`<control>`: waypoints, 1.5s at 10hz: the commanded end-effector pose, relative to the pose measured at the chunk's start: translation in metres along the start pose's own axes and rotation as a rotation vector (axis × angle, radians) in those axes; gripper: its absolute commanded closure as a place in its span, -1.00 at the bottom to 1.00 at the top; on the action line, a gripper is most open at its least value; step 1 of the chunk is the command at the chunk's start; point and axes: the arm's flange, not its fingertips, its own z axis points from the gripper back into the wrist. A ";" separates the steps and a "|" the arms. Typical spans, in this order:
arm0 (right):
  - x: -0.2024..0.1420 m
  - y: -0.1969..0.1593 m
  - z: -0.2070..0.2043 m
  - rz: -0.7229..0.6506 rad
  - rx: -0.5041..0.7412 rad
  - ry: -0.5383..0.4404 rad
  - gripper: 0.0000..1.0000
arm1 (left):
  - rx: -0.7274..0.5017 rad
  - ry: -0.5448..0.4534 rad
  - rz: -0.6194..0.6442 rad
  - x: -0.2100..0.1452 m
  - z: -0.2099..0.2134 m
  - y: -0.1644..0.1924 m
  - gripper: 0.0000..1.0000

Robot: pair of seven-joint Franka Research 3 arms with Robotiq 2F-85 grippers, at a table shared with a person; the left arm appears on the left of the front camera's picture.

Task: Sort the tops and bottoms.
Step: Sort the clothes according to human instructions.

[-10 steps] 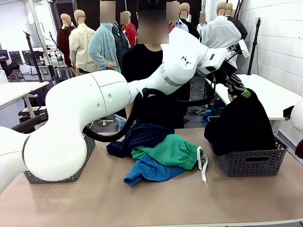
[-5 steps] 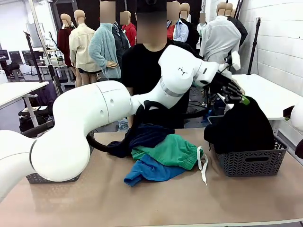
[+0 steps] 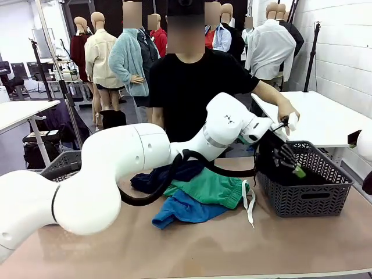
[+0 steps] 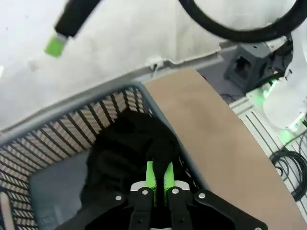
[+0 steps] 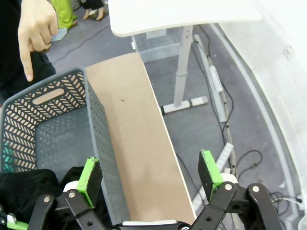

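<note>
Well, black garment (image 4: 125, 149) inside grey basket (image 3: 325, 200)

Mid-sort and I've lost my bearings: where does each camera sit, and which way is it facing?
Front: fixed between the arms, looks across the table at the person; left arm reaches right into the grey basket.
Left wrist: looks down its shut fingers into that basket, onto the black garment.
Right wrist: looks down past open fingers at basket corner and floor; person's hand points.
Shared: both wrists see basket and black garment.
</note>
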 end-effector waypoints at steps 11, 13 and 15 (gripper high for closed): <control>0.000 0.001 0.001 0.003 -0.003 0.010 -1.00 | 0.041 0.145 -0.048 0.093 -0.013 0.181 -1.00; 0.000 0.001 0.001 0.003 -0.003 0.010 -1.00 | 0.065 0.142 -0.064 0.102 0.002 0.176 -1.00; 0.000 0.001 0.001 0.003 -0.003 0.010 -1.00 | 0.087 0.153 -0.061 0.113 0.034 0.159 -1.00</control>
